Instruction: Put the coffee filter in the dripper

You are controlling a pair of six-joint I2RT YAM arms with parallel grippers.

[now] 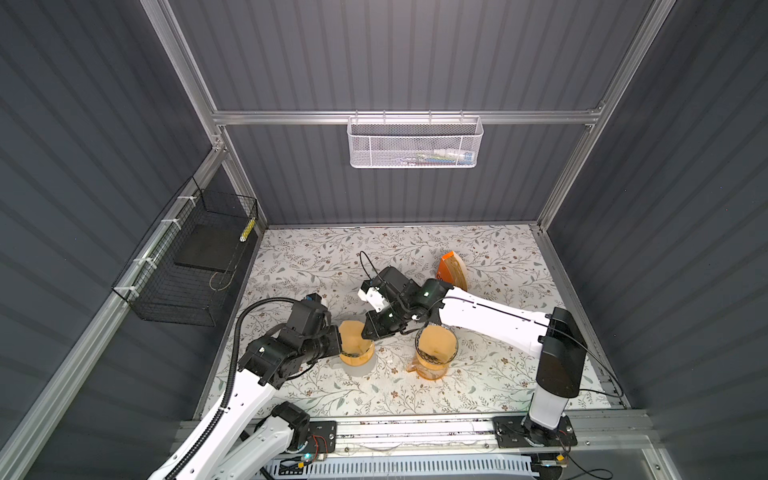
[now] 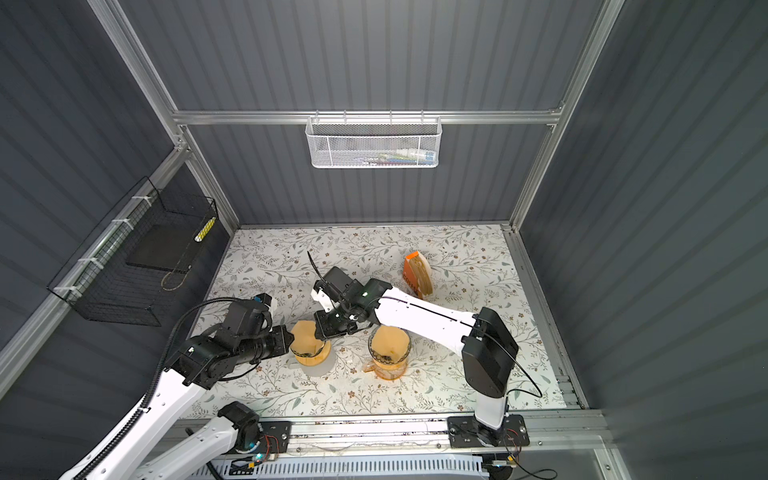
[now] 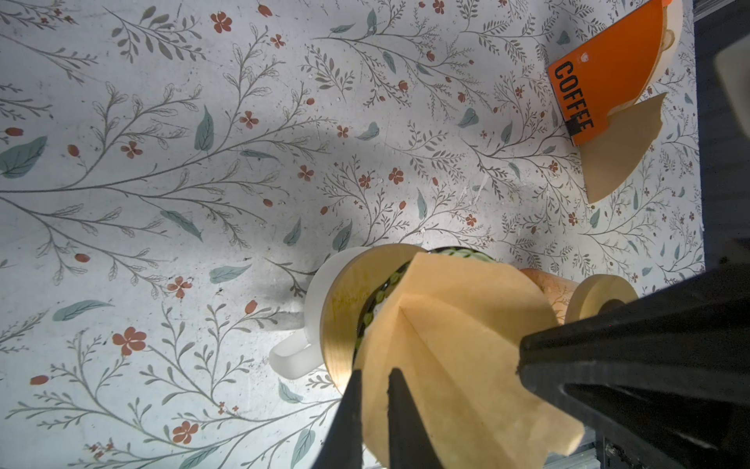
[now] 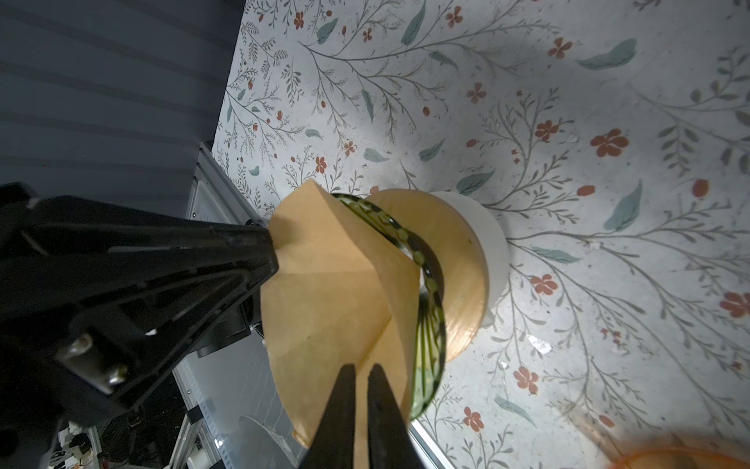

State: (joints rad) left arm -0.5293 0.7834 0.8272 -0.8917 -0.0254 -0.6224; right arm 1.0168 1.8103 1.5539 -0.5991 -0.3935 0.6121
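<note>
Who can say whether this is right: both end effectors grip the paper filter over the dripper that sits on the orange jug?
Wrong in one point. The left end effector and right end effector both grip the paper filter, but that dripper sits on the white mug, not the orange jug, as the left wrist view shows.
</note>
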